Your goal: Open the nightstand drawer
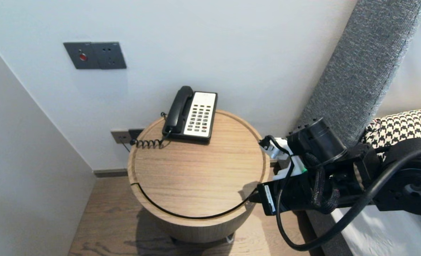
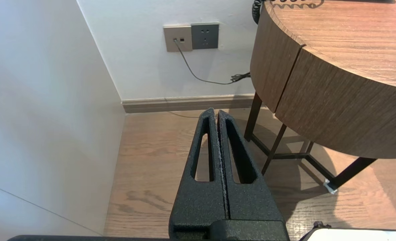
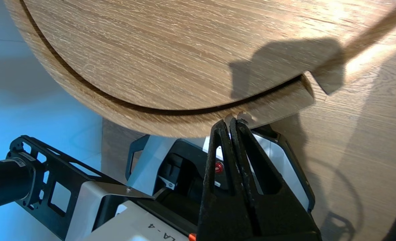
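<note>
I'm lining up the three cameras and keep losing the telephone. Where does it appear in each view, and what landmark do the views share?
Head view: the telephone sits at the far side of the round wooden table, by the wall.
Left wrist view: only its coiled cord shows, hanging over the table's rim; the body is out of frame.
Right wrist view: not in it.
Shared landmark: that table, seen side-on in the left wrist view and from above in the right wrist view.

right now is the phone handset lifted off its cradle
No, the black handset lies seated along the left side of the phone, which sits at the back of the round table.
</note>
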